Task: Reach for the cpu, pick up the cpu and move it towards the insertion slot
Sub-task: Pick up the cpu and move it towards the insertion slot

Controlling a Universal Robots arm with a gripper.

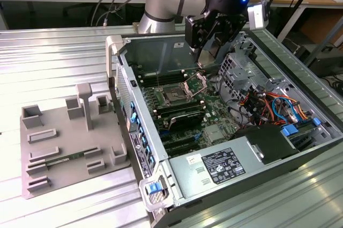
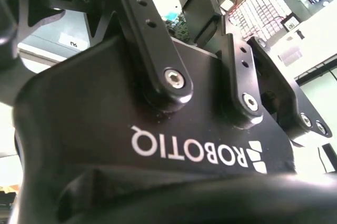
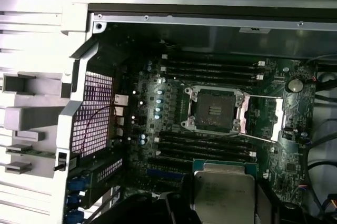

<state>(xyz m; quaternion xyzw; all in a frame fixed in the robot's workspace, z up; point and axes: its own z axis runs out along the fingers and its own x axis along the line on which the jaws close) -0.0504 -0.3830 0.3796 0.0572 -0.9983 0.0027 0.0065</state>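
The cpu (image 3: 223, 192), a flat square chip with a pale silver top and green rim, is held between dark fingers (image 3: 179, 205) in the first wrist view. My gripper (image 3: 224, 205) is shut on it, above the motherboard. The insertion slot (image 3: 213, 110) lies ahead of the chip, a dark square socket with its silver bracket (image 3: 276, 121) swung open to one side. In the exterior view my gripper (image 1: 210, 52) hangs over the far part of the open computer case, up and to the exterior view's right of the insertion slot (image 1: 174, 97).
Black memory slots (image 3: 210, 68) run on both sides of the socket. A metal drive cage (image 1: 236, 72) and coloured cables (image 1: 268, 104) stand close beside the gripper. A power supply (image 1: 220, 163) fills the near end of the case. A grey fixture tray (image 1: 69, 142) lies outside.
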